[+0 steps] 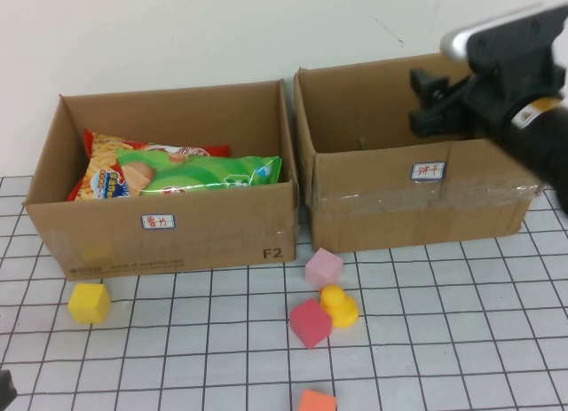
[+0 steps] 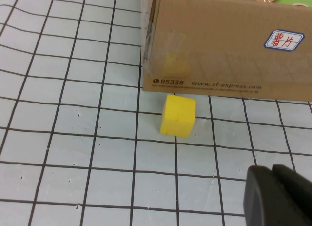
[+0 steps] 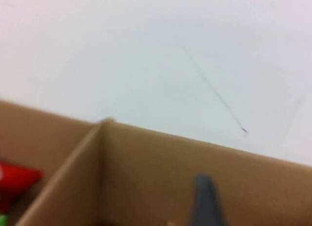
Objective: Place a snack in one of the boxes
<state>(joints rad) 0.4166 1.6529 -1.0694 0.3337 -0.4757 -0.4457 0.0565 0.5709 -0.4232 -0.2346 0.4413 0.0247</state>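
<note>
While the left pincer (image 2: 278,196) sits parked at the worktop's (image 1: 444,340) near-left corner, grip state unclear, snack bags (image 1: 177,173) fill the left box (image 1: 160,238); right pincer (image 1: 435,96), apparently open w/ nothing held, hovers above the far-right box (image 1: 417,202), probably post-drop.

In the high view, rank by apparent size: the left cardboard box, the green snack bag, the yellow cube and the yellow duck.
1. left cardboard box
2. green snack bag, partly hidden in that box
3. yellow cube and yellow duck: too alike to rank.
</note>
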